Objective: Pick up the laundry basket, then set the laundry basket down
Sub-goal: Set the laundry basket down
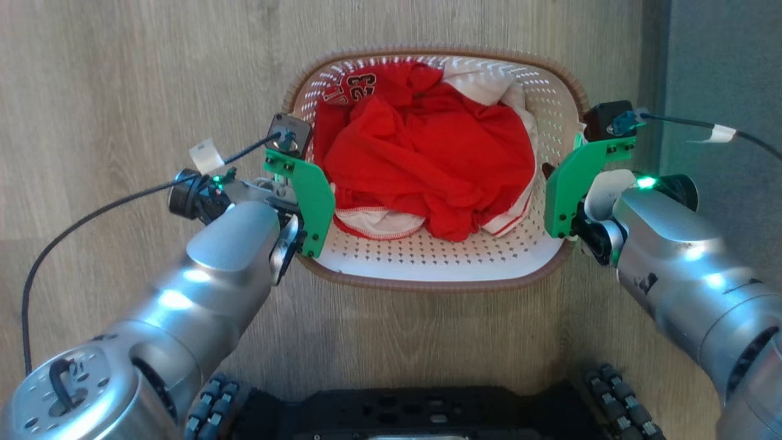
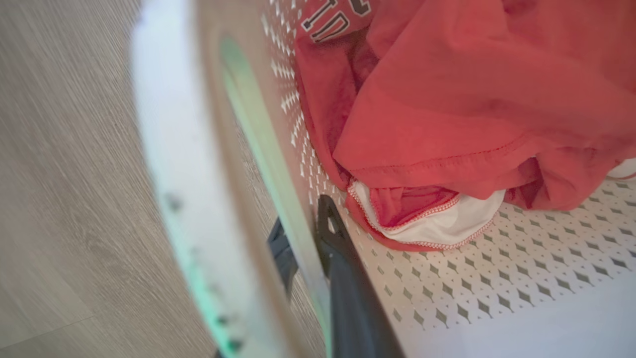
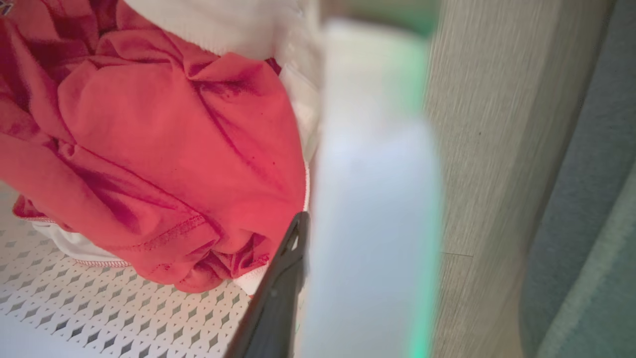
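The laundry basket (image 1: 427,282), white and perforated with a brown woven-look rim, sits between my two arms above the wood floor. Red clothes (image 1: 427,146) and some white ones fill its middle. My left gripper (image 1: 310,205) is at the basket's left side. The left wrist view shows its dark fingers (image 2: 343,278) straddling the basket's side wall (image 2: 258,129), one inside and one outside, shut on it. My right gripper (image 1: 559,195) is at the right side. One of its fingers (image 3: 278,293) lies inside against the blurred white rim (image 3: 372,199); the other is hidden behind that rim.
Pale wood floor (image 1: 122,73) surrounds the basket. A grey-blue surface (image 1: 721,61) runs along the right edge. My black wheeled base (image 1: 427,415) is just below the basket. A black cable (image 1: 91,214) trails off my left wrist.
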Controlling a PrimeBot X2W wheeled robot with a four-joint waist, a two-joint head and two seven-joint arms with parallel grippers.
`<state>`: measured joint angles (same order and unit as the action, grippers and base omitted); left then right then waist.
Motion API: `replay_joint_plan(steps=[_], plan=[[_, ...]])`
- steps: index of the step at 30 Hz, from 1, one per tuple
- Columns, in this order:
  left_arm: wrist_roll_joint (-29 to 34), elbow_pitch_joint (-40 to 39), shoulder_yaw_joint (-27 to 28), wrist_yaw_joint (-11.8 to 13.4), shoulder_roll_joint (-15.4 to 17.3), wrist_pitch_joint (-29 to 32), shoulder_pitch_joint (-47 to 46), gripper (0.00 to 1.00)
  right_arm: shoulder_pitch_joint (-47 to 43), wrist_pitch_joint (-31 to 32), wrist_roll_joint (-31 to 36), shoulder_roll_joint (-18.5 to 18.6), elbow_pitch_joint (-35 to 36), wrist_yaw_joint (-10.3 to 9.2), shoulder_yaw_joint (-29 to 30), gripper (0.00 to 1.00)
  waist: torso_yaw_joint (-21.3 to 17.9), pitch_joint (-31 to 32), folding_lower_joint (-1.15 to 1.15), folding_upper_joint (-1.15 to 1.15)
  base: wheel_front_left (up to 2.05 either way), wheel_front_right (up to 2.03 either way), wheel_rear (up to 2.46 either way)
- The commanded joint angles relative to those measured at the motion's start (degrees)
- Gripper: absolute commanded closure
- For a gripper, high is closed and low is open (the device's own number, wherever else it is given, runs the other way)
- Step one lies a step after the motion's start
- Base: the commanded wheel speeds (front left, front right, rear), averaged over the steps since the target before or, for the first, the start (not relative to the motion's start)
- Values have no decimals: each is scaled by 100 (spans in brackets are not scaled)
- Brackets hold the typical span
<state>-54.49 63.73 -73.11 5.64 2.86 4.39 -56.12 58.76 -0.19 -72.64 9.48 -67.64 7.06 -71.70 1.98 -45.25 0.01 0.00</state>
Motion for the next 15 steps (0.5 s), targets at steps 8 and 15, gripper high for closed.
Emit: replay_joint_plan(steps=[8,15], plan=[[-24,-88,-19,25,1,-9,-226,100,40,-237,197,-189,53,43,-134,100,-47,-488,-1,0,0,0,0],[-95,-186,-22,78,1,19,-179,100,167,-386,411,-168,19,43,-146,100,-14,-593,-1,0,0,0,0]])
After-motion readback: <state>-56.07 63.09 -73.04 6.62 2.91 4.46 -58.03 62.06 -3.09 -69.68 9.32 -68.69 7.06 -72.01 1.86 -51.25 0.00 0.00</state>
